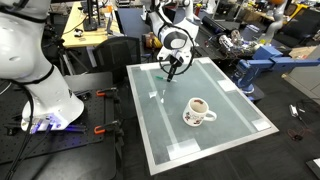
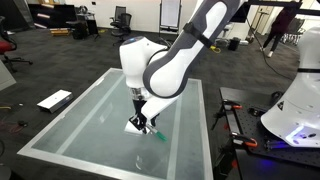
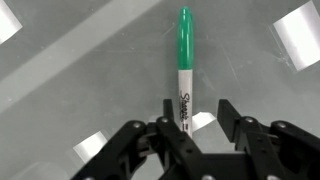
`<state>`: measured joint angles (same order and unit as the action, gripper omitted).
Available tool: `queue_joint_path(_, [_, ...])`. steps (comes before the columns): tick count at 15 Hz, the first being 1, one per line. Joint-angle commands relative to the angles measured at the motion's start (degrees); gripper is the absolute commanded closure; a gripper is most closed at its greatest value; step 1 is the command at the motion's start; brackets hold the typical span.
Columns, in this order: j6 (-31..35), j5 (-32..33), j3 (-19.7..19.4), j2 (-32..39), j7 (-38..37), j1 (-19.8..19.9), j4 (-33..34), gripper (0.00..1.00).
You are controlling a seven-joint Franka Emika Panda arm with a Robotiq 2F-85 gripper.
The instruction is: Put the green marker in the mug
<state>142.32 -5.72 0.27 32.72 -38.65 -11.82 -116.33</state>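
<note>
straddling one green marker (image 3: 184, 50), the gripper (image 3: 195, 110) is spread — one mug (image 1: 198, 111) well apart.

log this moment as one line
tool: open, astride green marker | green marker: lying on table | mug: upright, apart from tool

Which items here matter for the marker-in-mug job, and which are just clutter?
In the job:
- green marker, lying on the glass table
- mug, upright on the same table
- gripper, fingers open either side of the marker's white end

Just lying about:
- flat white panel on the floor
- office chair
- cluttered workbench
</note>
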Motion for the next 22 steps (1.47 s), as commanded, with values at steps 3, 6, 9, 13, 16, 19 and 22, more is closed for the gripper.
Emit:
queue_joint_path(3, [0.8,-1.1,-0.4,-0.2,-0.6,-0.5,-0.3,0.96])
queue_joint_path(6, [-0.2,-1.4,0.0,0.0,0.6,0.1,0.1,0.97])
queue_joint_path(9, [-5.4,-1.9,1.3,-1.9,5.9,2.2,0.6,0.97])
queue_joint_path(13, [-17.3,-0.9,1.1,-6.4,14.6,3.8,1.3,0.97])
queue_joint_path(16, [-27.0,1.7,-0.2,-10.7,18.3,4.7,2.6,0.97])
queue_joint_path(19, [-34.7,6.0,-1.7,-14.1,18.2,5.5,5.6,0.97])
queue_joint_path(22, [-38.4,10.0,-3.2,-15.8,15.8,6.3,9.0,0.97])
